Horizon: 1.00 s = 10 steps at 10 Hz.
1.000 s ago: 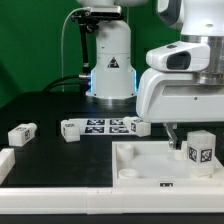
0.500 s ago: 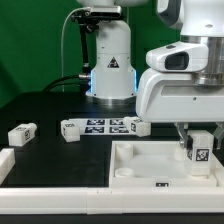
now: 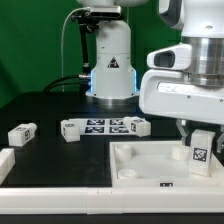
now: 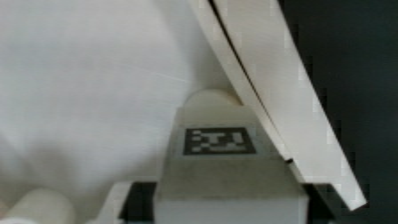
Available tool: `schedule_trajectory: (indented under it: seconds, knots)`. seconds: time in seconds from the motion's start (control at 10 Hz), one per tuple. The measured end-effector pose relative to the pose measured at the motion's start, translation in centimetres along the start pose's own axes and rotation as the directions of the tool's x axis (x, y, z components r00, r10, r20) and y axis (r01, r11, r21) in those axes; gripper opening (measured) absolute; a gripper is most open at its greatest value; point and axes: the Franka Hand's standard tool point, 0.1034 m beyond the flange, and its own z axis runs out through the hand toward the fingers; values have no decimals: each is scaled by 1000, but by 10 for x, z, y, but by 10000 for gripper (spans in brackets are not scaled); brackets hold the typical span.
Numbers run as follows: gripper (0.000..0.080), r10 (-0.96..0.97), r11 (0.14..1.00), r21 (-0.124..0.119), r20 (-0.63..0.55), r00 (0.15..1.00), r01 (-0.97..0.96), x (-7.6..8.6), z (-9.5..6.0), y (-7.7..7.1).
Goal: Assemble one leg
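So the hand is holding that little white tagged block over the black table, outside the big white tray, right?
Not quite: the exterior view shows the hand holding the small white tagged plastic block over the large white square tray, at its corner on that view's right.

Over the last second the pincer [image 3: 201,143] stayed in place, its white housing still near the exterior view's right edge. The leg [image 3: 202,150] stayed at the tray's right-hand corner, at the same height. It went from standing upright to leaning a little by the corner.
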Motion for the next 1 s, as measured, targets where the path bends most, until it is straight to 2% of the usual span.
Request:
schedule_trajectory:
  seconds: [0.2, 0.4, 0.6, 0.7, 0.8, 0.9, 1.0]
  knots:
    - [292, 309, 951, -6, -12, 951, -309, 2, 2, -1]
    - [292, 526, 850, -2, -19, 850, -526, 2, 2, -2]
    - [292, 657, 754, 3, -11, 753, -657, 3, 2, -2]
    - [371, 658, 753, 3, -7, 753, -658, 2, 2, -2]
    - [511, 605, 797, 3, -7, 796, -605, 2, 2, -2]
    - [605, 605, 796, 3, -4, 796, -605, 1, 2, -3]
    - [605, 498, 867, 19, -9, 867, -498, 2, 3, -3]
